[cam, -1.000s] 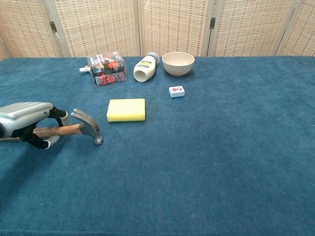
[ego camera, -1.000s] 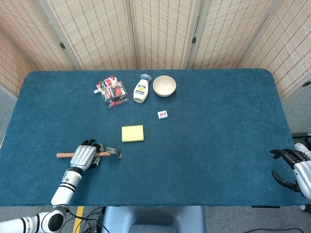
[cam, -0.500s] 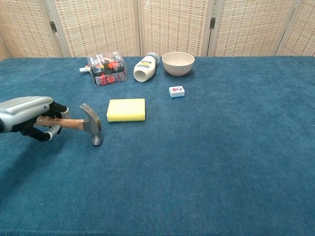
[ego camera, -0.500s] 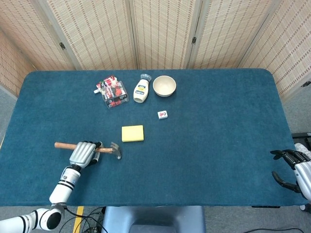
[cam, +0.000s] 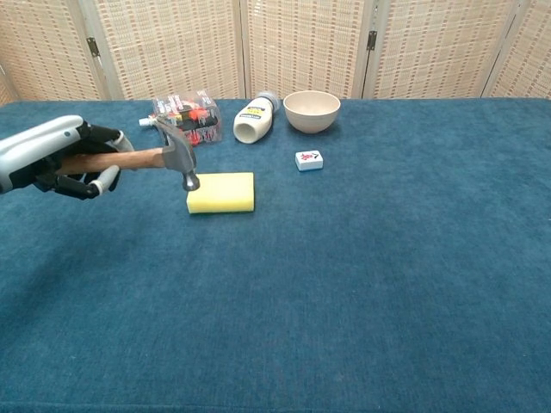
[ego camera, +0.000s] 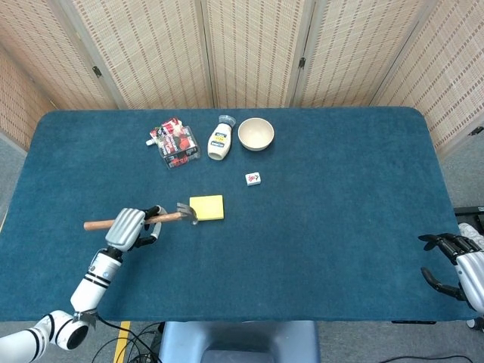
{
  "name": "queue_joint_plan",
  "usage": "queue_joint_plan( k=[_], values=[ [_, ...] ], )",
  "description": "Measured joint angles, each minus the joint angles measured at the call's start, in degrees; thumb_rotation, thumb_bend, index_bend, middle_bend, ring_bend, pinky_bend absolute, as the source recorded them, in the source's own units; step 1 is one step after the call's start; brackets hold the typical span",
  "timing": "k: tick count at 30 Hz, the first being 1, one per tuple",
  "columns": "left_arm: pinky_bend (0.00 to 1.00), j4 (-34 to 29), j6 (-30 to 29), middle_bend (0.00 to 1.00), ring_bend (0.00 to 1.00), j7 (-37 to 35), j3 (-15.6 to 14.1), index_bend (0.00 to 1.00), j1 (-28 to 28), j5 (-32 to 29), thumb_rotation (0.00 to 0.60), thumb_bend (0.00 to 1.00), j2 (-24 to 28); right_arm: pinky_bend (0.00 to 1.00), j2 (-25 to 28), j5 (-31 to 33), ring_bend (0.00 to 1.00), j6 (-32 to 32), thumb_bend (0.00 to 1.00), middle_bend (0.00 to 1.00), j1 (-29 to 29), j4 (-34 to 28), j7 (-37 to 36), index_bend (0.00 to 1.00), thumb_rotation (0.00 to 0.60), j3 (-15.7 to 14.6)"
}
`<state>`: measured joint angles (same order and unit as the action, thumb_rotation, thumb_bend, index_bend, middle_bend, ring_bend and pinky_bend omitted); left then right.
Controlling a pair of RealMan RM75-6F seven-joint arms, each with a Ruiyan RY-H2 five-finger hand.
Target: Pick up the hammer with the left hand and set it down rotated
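Note:
My left hand (ego camera: 128,228) (cam: 53,157) grips the wooden handle of the hammer (ego camera: 155,218) (cam: 142,158) and holds it up off the blue table (ego camera: 325,227). The handle lies roughly level, pointing left to right. Its metal head (cam: 179,153) hangs just left of the yellow sponge (ego camera: 206,207) (cam: 221,192), with the striking face down. My right hand (ego camera: 457,261) sits at the table's right edge with its fingers apart and nothing in them; the chest view does not show it.
At the back stand a clear packet of red items (ego camera: 173,141) (cam: 184,121), a white bottle lying on its side (ego camera: 219,141) (cam: 253,118) and a cream bowl (ego camera: 255,134) (cam: 312,110). A small white tile (ego camera: 253,178) (cam: 309,160) lies right of the sponge.
My left hand has lifted the hammer off the table and carried it up and toward the sponge. The right hand has stayed put.

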<state>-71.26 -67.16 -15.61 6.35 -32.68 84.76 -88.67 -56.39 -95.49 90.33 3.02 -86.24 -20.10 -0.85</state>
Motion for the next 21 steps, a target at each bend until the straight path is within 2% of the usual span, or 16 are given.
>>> queue_joint_plan(
  k=[4, 10, 16, 21],
  values=[
    [0.98, 2.6, -0.6, 0.89, 0.74, -3.2, 0.7, 0.8, -1.6, 2.1, 0.6, 0.74, -0.9, 0.3, 0.1, 0.0, 0.29, -0.3, 0.23, 0.44, 0.1, -0.1, 0.2, 0.3, 0.6, -0.1],
    [0.99, 8.5, 0.4, 0.89, 0.77, -4.4, 2.0, 0.8, -3.7, 1.6, 0.6, 0.74, -4.0, 0.3, 0.2, 0.4, 0.29, -0.2, 0.23, 0.45, -0.2, -0.1, 0.1, 0.3, 0.6, -0.1],
    [1.0, 17.6, 0.4, 0.89, 0.77, -5.5, 2.5, 0.8, -5.2, 1.4, 0.6, 0.74, -8.5, 0.3, 0.2, 0.8, 0.29, -0.3, 0.23, 0.45, -0.4, -0.1, 0.2, 0.3, 0.6, 0.0],
    [1.0, 25.7, 0.3, 0.89, 0.78, -5.5, 1.2, 0.79, -6.0, 2.4, 0.6, 0.74, -12.4, 0.3, 0.3, 0.9, 0.29, -0.4, 0.23, 0.45, -0.4, -0.3, 0.5, 0.3, 0.6, 0.0]
  ],
)
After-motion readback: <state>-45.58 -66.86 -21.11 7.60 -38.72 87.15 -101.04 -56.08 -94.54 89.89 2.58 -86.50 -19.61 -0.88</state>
